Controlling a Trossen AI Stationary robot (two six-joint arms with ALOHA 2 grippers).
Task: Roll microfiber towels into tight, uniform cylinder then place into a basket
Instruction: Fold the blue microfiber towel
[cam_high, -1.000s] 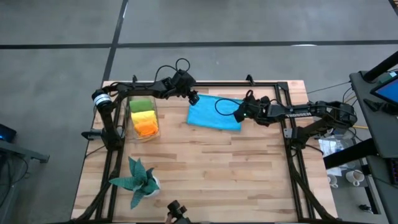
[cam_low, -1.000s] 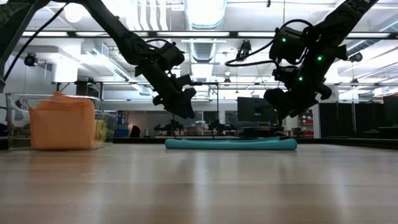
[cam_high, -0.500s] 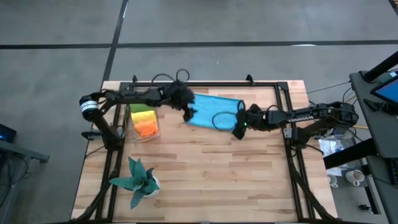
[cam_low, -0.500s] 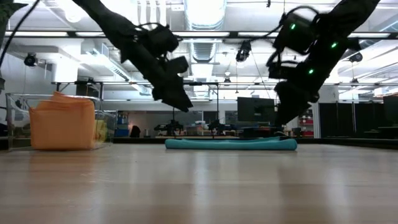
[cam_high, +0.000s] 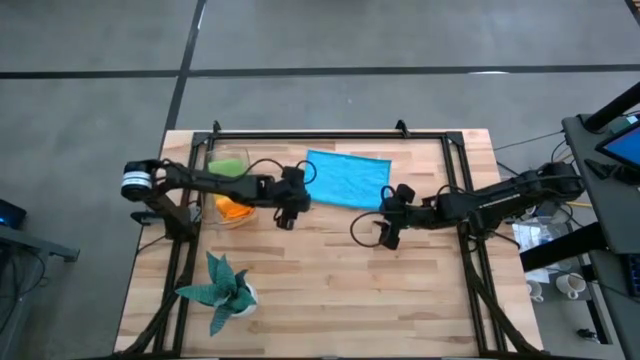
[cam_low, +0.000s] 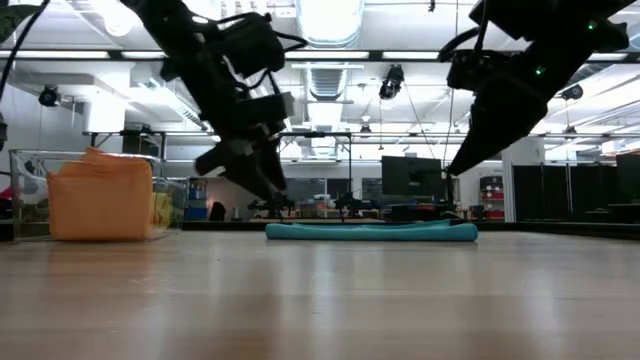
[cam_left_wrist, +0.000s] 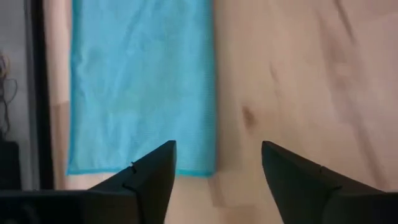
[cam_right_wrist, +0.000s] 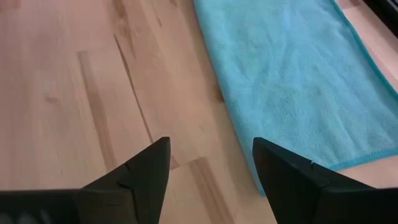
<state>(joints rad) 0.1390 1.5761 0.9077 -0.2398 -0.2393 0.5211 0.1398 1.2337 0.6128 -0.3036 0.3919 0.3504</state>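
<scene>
A bright blue microfiber towel (cam_high: 346, 180) lies spread flat on the far middle of the table; it shows as a low strip (cam_low: 370, 231) in the low view. My left gripper (cam_high: 288, 212) hovers open just off the towel's near left corner (cam_left_wrist: 140, 81). My right gripper (cam_high: 386, 232) hovers open just off its near right corner (cam_right_wrist: 292, 74). Nothing is between either pair of fingers. The clear basket (cam_high: 249, 186) stands at the left and holds a lime green towel (cam_high: 228, 165) and an orange towel (cam_high: 236, 207), the latter also seen in the low view (cam_low: 100, 195).
A black metal frame (cam_high: 300, 135) runs along the table's far edge and down both sides. A dark teal plant in a white pot (cam_high: 222, 291) stands near the left front corner. Bare wood lies between the towel and the near edge.
Both grippers have come off the blue towel toward the table's near edge, rolling as they went. The left one went from the towel's far left corner to its near left corner, the right one from the right edge to the near right corner. The towel has stayed flat.
</scene>
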